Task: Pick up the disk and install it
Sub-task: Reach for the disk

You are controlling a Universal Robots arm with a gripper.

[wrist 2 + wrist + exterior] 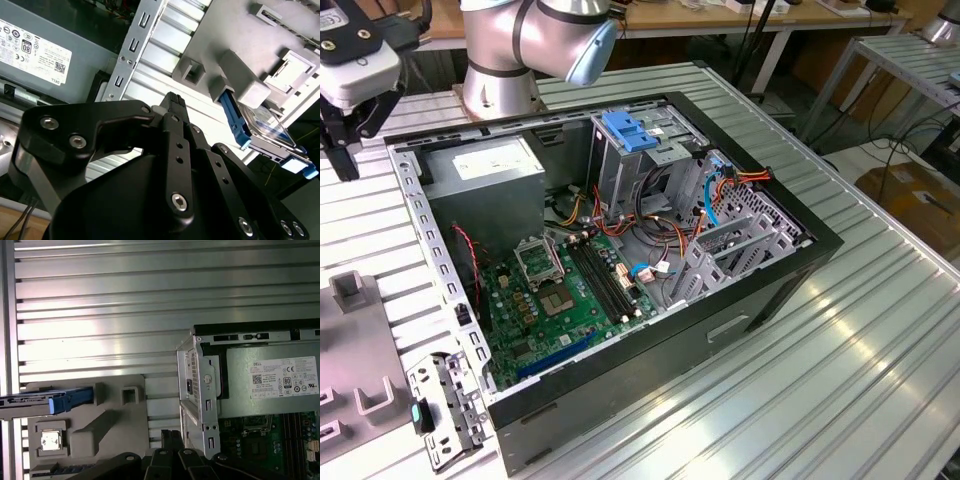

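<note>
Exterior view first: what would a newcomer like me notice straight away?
An open computer case lies in the middle of the ribbed table, green motherboard and blue latch showing inside. In the first wrist view the disk sits in a grey holder beside the case, with the black gripper near, holding nothing.

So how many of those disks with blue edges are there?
1. The disk sits in the grey holder on the table, beside the open computer case. Others may be hidden inside the case.
</note>
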